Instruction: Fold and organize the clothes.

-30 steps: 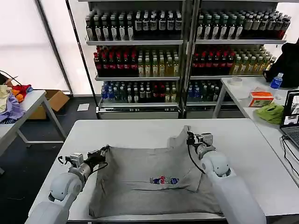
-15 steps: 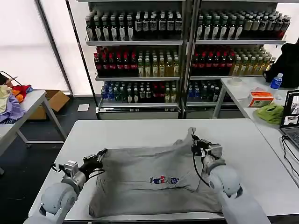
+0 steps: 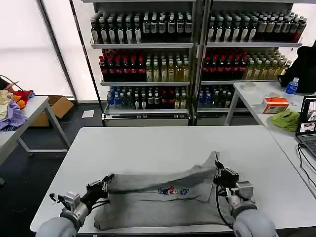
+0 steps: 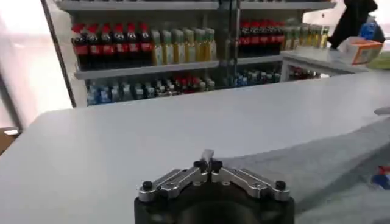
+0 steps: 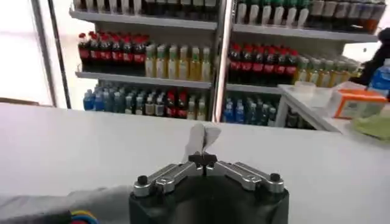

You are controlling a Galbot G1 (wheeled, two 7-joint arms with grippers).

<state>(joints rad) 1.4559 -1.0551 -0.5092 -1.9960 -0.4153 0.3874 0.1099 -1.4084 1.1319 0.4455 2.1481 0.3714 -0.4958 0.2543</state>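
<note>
Head view: the grey shirt (image 3: 163, 197) lies on the near half of the white table (image 3: 148, 143), long axis running left to right across the table, parallel to its near edge. The cloth is doubled: an upper layer is drawn toward the near edge over the lower layer, so the shirt forms a low, wide band. The left gripper (image 3: 101, 186) pinches the band's left upper corner; the right gripper (image 3: 220, 174) pinches the right upper corner, where the cloth rises to a small peak. A small multicoloured chest print (image 3: 173, 190) faces up near the centre. Compared with one second ago, both grippers have travelled toward the near edge, the far edge of the shirt has come with them, and the exposed cloth has shrunk from a broad, nearly square spread to the present narrow band; the print now sits close to the fold line.

Left wrist view: the left gripper (image 4: 208, 165) has its fingers closed together on a thin tab of grey cloth; the shirt (image 4: 341, 158) stretches away across the table.

Right wrist view: the right gripper (image 5: 203, 159) is clamped on an upstanding point of grey cloth; the shirt (image 5: 67, 204) and a black cable with coloured wires show beside the gripper body.
</note>
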